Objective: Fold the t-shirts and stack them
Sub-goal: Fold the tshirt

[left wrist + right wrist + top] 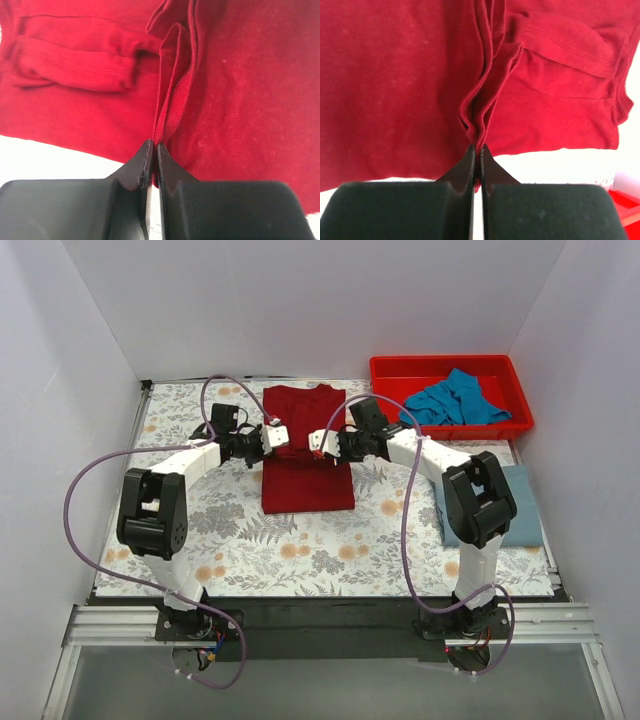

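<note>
The dark red t-shirt lies in a narrow folded strip at the table's middle back. My left gripper is shut on its left edge; the wrist view shows a pinched fold of the red t-shirt between the jaws of the left gripper. My right gripper is shut on its right edge, and the red t-shirt bunches at the tips of the right gripper. The teal-blue t-shirt lies crumpled in the red bin. The grey-blue t-shirt lies folded at the right, partly behind my right arm.
The red plastic bin stands at the back right corner. The floral tablecloth covers the table. White walls close in the left, back and right sides.
</note>
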Available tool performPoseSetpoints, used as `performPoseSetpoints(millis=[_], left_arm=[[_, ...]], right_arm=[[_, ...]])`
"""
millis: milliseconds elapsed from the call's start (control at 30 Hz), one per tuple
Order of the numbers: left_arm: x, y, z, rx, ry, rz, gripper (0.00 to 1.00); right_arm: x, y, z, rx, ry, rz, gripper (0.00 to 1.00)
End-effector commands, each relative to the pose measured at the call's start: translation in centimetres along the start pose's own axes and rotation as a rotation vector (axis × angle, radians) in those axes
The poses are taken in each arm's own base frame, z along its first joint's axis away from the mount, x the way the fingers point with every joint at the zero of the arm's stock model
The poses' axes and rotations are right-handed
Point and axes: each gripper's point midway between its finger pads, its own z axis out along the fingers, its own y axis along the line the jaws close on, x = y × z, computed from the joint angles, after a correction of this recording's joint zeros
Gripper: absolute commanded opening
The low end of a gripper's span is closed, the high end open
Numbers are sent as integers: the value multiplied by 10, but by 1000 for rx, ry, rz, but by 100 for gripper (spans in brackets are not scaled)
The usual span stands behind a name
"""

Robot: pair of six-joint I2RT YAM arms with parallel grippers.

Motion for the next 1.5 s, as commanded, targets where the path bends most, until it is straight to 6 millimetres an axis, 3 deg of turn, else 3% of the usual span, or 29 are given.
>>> performPoseSetpoints(millis=[0,133,333,400,433,467,567,633,733,767,800,867,900,933,1000,1033,1100,1167,1300,1467], left_arm=[[-15,33,3,-48,-41,94,0],[-1,42,15,-52,-18,88,0],[18,41,28,-44,9,76,0],[24,46,28,-67,30,60,0],[26,48,28,-75,38,49,1],[29,53,24,-95,48,32,3],[32,67,11,-140,63,-45,2],[37,60,5,-122,82,-69,2],[28,57,-9,-147,69,-88,26],[16,59,-19,-169,53,-81,41],[12,59,-23,-182,44,-85,45],[9,47,-30,-180,38,-111,46],[-5,45,-41,-191,16,-92,46],[-8,31,-43,-155,-7,-98,46],[-10,-2,-52,-95,-24,-62,44],[-13,-15,-52,-63,-51,-55,43],[-5,-45,-53,4,-48,-67,43],[-3,-63,-51,53,-61,-94,42],[8,-82,-44,102,-52,-126,42],[25,-97,-31,141,-17,-133,43]], right_arm=[[-7,-46,7,80,-46,-81,1],[3,-60,18,90,-41,-88,1],[19,-56,32,71,-15,-90,1],[20,-58,33,79,-5,-79,17],[21,-62,31,93,4,-71,40],[17,-69,27,112,2,-70,51],[8,-87,7,167,-8,-69,57],[0,-94,-11,202,-12,-62,61],[-5,-92,-33,231,-7,-39,64],[-7,-89,-38,232,-6,-36,64],[-15,-88,-54,246,-14,-34,64],[-18,-67,-59,202,-31,13,62],[-27,-60,-69,191,-45,24,61],[-26,-37,-66,130,-48,59,57],[-38,-12,-70,80,-69,72,54],[-34,12,-63,31,-59,87,50],[-41,37,-55,-21,-66,93,45],[-39,59,-46,-70,-57,116,42],[-29,85,-20,-141,-24,139,41],[-15,97,2,-179,9,173,41]])
